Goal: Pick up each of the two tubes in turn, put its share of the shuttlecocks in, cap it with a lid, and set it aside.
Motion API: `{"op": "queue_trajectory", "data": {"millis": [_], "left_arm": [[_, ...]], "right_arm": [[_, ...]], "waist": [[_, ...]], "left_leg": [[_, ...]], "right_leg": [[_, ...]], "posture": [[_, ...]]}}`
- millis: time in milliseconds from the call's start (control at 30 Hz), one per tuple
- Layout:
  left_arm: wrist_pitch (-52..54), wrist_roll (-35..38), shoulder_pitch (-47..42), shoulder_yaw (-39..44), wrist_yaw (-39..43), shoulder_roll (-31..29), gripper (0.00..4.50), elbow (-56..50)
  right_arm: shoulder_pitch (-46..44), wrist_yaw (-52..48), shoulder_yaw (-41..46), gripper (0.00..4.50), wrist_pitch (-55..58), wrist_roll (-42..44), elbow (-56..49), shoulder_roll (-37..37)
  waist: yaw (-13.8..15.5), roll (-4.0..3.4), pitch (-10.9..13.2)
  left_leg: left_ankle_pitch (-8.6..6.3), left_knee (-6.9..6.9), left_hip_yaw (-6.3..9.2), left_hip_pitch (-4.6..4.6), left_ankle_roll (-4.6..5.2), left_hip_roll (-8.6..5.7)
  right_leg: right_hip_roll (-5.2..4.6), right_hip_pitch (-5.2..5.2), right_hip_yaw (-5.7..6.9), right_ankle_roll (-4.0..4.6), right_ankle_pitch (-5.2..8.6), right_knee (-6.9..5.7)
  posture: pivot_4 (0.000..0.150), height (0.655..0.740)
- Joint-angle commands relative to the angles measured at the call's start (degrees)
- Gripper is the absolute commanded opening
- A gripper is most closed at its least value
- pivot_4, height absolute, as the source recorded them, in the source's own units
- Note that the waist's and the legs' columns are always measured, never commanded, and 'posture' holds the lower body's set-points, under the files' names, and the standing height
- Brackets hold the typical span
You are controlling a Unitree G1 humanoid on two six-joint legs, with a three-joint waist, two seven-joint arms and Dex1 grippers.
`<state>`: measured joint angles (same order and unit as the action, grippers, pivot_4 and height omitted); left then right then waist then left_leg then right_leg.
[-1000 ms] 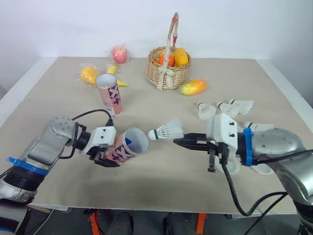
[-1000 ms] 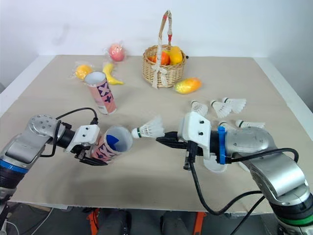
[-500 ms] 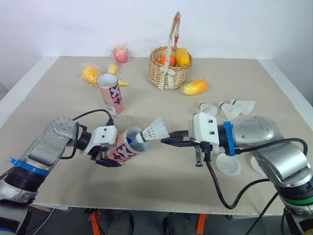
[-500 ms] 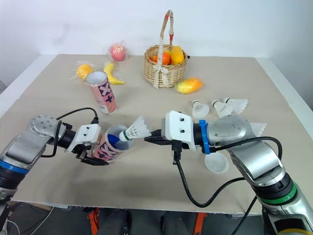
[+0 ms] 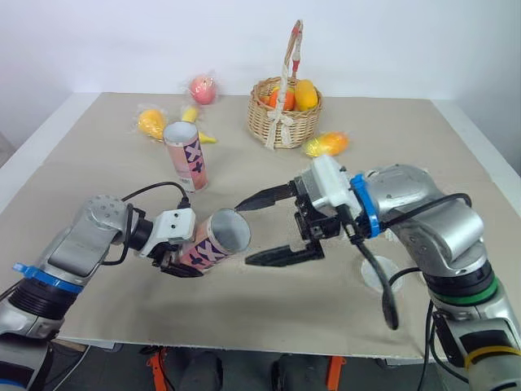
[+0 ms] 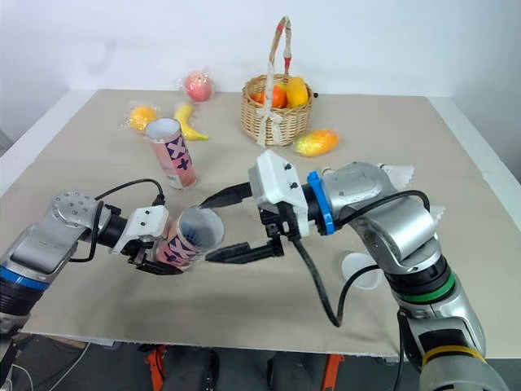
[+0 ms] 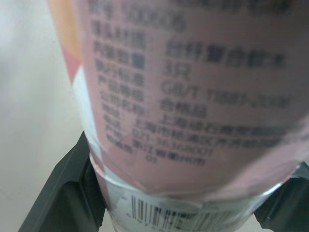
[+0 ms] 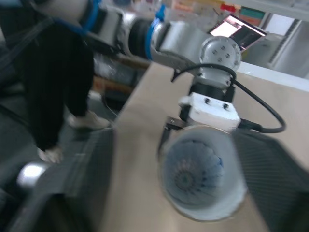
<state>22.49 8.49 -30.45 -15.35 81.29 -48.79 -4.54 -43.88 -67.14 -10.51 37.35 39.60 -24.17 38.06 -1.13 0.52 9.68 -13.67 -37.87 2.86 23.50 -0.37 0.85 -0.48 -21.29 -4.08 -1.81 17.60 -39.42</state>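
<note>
Tube (image 5: 213, 244) tilted low over table (image 5: 326, 318), clamped by left gripper (image 5: 181, 261), shuttlecock (image 8: 193, 176) inside; right gripper (image 5: 242, 235) spread wide at its mouth, so retreat straight along the axis, no rim contact

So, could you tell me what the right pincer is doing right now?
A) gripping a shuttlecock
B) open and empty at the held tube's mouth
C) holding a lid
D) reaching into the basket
B: the right pincer stands wide open, nothing between its fingers, at the mouth of the tube that the left pincer holds.
</note>
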Motion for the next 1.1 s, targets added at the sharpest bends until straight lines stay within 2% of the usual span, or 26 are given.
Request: {"op": "queue_trajectory", "data": {"millis": [33,133,267,467,567,967,1100], "left_arm": [[0.9,0.9,1.8,0.2,-0.8,-0.1,3.08,-2.2],[1.3,1.3,3.3,0.8,-1.4,-0.7,3.08,-3.2],[1.1,1.4,4.9,1.5,-1.7,-1.5,3.08,-3.8],[0.6,1.8,5.7,1.4,-2.1,-1.0,3.08,-3.8],[0.2,1.4,5.7,0.9,-2.4,-0.5,3.08,-3.5],[0.9,1.6,7.1,1.3,-3.4,-0.8,3.08,-4.6],[1.2,1.7,7.2,1.4,-3.7,-1.0,3.08,-4.9]], "right_arm": [[4.3,6.0,9.1,4.34,2.6,1.8,2.8,1.7],[11.4,17.9,13.8,4.34,-0.3,-6.3,7.0,0.6],[18.4,41.8,20.0,4.34,5.0,-15.1,13.5,-6.5],[23.8,55.4,20.2,4.34,9.7,-19.5,9.6,-15.0],[21.7,57.7,19.2,4.34,8.6,-21.5,10.9,-17.1],[16.7,54.8,15.1,4.34,1.7,-27.7,18.1,-15.7],[13.0,54.2,13.9,4.34,-2.9,-29.3,25.0,-16.7]], "waist": [[0.0,0.01,0.0],[0.0,0.06,0.0],[-0.1,0.03,0.0],[-0.3,-0.12,0.0],[-0.4,-0.24,0.0],[-0.7,-0.22,0.0],[-0.8,-0.22,0.0]], "left_leg": [[0.0,0.0,0.02,0.0,0.0,-0.02],[0.0,0.0,0.04,-0.01,0.0,-0.07],[0.02,0.08,-0.09,-0.04,-0.03,-0.03],[0.13,0.43,-0.17,-0.07,-0.15,0.0],[0.14,0.43,-0.24,-0.11,-0.16,-0.04],[0.2,0.39,-0.23,-0.12,-0.2,-0.11],[0.23,0.38,-0.24,-0.15,-0.16,-0.11]], "right_leg": [[-0.03,0.02,0.01,-0.01,0.01,0.01],[-0.06,0.06,0.03,-0.03,0.02,0.02],[-0.02,-0.02,-0.07,-0.02,0.01,0.0],[0.1,-0.14,-0.21,0.02,0.06,-0.02],[0.08,-0.14,-0.31,-0.02,0.03,-0.02],[0.06,-0.08,-0.35,-0.16,-0.01,0.0],[0.07,-0.05,-0.34,-0.15,-0.03,0.0]], "posture": [[0.15,0.74],[0.15,0.74],[0.15,0.74],[0.15,0.74],[0.15,0.74],[0.15,0.74],[0.15,0.74]]}}
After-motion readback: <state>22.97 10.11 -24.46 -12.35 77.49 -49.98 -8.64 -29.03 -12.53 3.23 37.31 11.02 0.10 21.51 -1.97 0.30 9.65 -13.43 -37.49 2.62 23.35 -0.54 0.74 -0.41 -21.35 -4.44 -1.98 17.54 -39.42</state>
